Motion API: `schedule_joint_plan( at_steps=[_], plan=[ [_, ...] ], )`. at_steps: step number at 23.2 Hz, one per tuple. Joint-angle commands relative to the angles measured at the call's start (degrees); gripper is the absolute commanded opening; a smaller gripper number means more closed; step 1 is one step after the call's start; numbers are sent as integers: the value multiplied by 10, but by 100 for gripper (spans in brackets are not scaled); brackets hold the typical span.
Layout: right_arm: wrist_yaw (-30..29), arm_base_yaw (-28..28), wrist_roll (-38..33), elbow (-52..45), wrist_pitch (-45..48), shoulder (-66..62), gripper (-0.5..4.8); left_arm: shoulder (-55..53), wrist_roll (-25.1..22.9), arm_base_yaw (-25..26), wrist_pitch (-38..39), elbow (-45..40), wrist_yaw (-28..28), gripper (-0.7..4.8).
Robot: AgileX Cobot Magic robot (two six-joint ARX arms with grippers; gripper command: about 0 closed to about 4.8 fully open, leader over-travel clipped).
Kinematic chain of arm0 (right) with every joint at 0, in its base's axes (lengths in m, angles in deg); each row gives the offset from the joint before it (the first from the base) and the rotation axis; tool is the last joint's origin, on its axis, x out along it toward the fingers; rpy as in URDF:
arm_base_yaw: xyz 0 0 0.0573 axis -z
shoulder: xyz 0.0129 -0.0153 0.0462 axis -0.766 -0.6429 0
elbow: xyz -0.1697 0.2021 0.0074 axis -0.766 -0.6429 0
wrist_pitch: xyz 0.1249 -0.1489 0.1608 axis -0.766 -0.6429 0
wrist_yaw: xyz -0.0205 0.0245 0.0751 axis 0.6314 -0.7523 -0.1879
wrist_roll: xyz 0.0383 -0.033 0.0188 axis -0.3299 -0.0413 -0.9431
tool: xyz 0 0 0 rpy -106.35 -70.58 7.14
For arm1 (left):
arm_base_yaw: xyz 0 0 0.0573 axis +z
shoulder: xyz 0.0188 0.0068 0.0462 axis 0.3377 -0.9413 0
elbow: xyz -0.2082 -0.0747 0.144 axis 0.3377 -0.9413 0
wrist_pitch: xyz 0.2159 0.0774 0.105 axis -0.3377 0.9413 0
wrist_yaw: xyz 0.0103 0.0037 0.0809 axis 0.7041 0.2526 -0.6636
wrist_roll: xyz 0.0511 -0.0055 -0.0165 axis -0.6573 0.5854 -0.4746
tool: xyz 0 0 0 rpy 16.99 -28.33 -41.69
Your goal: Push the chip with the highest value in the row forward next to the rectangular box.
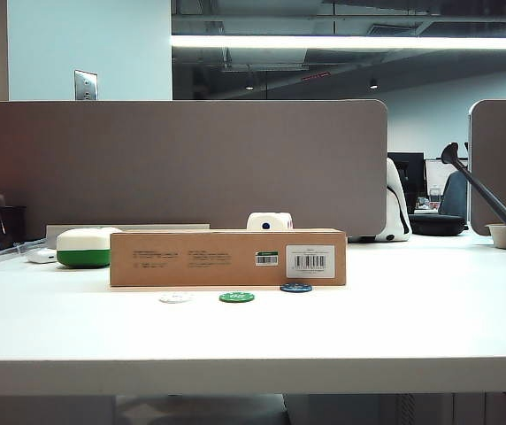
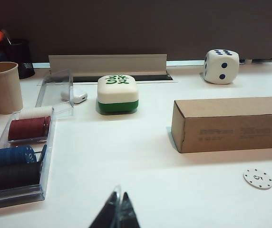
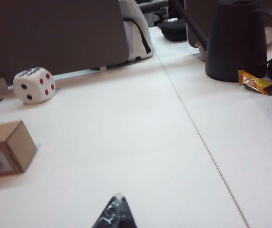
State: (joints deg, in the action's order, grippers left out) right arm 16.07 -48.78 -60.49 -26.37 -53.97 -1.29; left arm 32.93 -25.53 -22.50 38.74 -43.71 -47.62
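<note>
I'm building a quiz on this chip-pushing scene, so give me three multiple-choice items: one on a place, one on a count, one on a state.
1. Where does the blue chip lie in the exterior view?
A. Against the front of the rectangular box, near its barcode end
B. On top of the box
C. Behind the dice

2. How many chips lie loose in front of the box?
A. One
B. Three
C. Five

3. How are the left gripper and right gripper?
A. Both shut, holding nothing
B. Left shut on a chip
C. Both wide open

Answers:
1. A: the blue chip sits closer to the box than the white chip and green chip.
2. B: white, green and blue.
3. A: in each wrist view the fingertips meet, low over bare table.
</note>
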Motion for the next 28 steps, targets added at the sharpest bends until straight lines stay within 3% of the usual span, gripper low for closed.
schedule_joint_plan(
  at_steps=[1, 8, 28],
  plan=[
    [0, 0, 28, -10, 20, 0, -5, 0, 0, -1, -4, 2, 2, -5],
    [0, 0, 90, -10, 42, 30, -5, 0, 0, -1, -3, 2, 2, -5],
    [0, -1, 78, -10, 21, 30, -5, 0, 0, -1, -4, 2, 2, -5]
  ],
)
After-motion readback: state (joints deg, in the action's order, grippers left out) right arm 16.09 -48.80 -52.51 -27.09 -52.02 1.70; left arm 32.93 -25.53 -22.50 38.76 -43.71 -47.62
